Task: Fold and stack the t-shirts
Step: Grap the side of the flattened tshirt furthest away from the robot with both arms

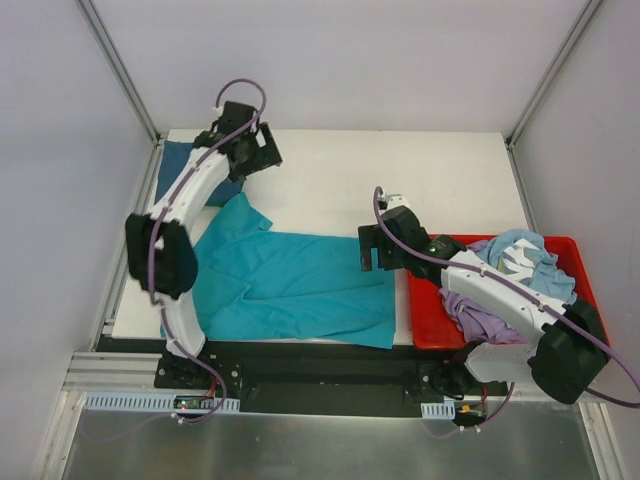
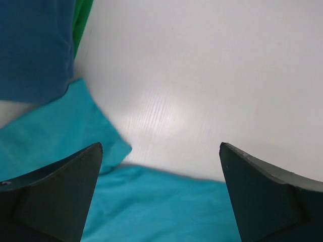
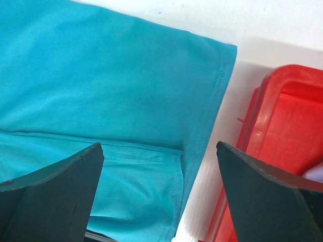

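Two pincers hang wide open and empty over your work: the right pincer (image 3: 159, 148) and the left pincer (image 2: 160, 148), neither touching cloth as far as the wrist views show. Your next move turns on the teal t-shirt (image 1: 290, 285), which lies spread on the white surface (image 1: 400, 170) with its long axis running from one pincer toward the other. Its hem (image 3: 214, 96) sits directly below your right pincer, and the body stretches away to that pincer's left. The red bin (image 1: 425, 325), holding the waiting light blue and lilac shirts (image 1: 520, 255), is just beside the pincer on its other side. Your left pincer hovers over bare surface, with one sleeve (image 2: 96, 131) just below and to its left and the folded dark blue shirt (image 1: 185, 160) beyond that. By the look of it, the right arm is nearer the hem and the left nearer the sleeve end. The cloth looks thin and limp, mostly flat, with a doubled layer and soft creases near the hem, so expect it to drag rather than hold shape.
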{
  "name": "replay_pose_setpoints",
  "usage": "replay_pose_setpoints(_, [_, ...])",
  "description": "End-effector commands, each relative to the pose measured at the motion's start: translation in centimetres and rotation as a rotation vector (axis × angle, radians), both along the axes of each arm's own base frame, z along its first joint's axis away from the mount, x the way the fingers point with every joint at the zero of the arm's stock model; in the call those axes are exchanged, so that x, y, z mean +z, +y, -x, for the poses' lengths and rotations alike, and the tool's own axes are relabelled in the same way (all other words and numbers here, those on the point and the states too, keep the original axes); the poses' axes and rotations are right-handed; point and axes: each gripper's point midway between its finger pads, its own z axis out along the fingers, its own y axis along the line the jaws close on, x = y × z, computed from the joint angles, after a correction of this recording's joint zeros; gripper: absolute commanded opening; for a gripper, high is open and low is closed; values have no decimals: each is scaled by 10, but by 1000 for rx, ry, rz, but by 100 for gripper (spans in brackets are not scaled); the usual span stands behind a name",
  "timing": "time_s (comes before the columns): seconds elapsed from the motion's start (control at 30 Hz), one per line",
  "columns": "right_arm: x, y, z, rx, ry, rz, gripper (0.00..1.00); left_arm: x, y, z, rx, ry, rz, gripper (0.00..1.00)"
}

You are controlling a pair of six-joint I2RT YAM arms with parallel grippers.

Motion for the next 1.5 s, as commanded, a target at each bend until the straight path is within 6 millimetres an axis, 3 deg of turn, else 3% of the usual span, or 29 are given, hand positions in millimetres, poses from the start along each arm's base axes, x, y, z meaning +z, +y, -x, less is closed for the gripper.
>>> replay_pose_setpoints(0.0, [-13, -15, 0, -34, 25, 25, 96, -41, 12, -18, -43, 200, -184, 99])
replay_pose_setpoints(0.17, [-25, -24, -1, -34, 54, 47, 96, -79, 13, -30, -23, 268, -255, 99])
replay_pose_setpoints(0.33, [-33, -22, -1, -26, 98, 33, 96, -101, 32, -32, 61, 306, -343, 99])
replay_pose_setpoints(0.53, [-37, -24, 0, -36, 116, 26, 96, -136, 35, -34, 106, 362, -364, 97])
replay_pose_setpoints(0.8, [-42, -27, 0, -41, 131, 27, 96, -156, 31, -32, 106, 400, -349, 91])
replay_pose_setpoints(1.03, [-45, -30, 0, -49, 137, 34, 96, -166, 40, -30, 131, 419, -395, 82])
replay_pose_setpoints(1.13, [-46, -31, -1, -55, 137, 36, 97, -169, 44, -22, 151, 439, -411, 76])
replay_pose_setpoints(1.33, [-50, -33, -3, -69, 147, 44, 97, -182, 52, 23, 268, 555, -352, 70])
replay_pose_setpoints(1.47, [-53, -33, -3, -75, 158, 43, 97, -182, 59, 32, 301, 572, -334, 61])
